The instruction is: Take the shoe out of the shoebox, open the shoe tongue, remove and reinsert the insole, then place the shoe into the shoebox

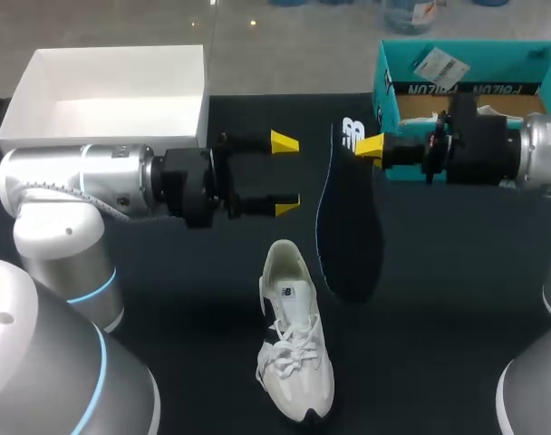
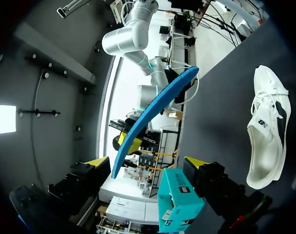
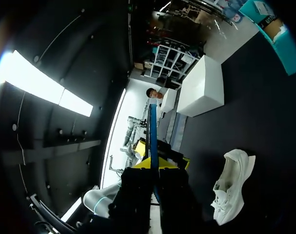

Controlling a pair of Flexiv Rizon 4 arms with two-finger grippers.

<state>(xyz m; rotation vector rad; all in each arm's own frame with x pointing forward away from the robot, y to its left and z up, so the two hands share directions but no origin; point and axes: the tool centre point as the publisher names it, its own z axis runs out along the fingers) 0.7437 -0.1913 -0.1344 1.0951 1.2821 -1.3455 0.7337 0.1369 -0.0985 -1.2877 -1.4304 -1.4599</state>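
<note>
Right gripper (image 1: 371, 145) pinches insole (image 1: 348, 227) by its far end, likely ready for reinsertion into nearer shoe (image 1: 294, 335); left gripper (image 1: 285, 172) spread, empty.

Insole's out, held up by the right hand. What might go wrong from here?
1. The right hand grips the insole at one end only; the long free part could swing or slip out.
2. The shoe lies loose on the table and the open left hand is not touching it, so pushing the insole in may just shove the shoe away.
</note>
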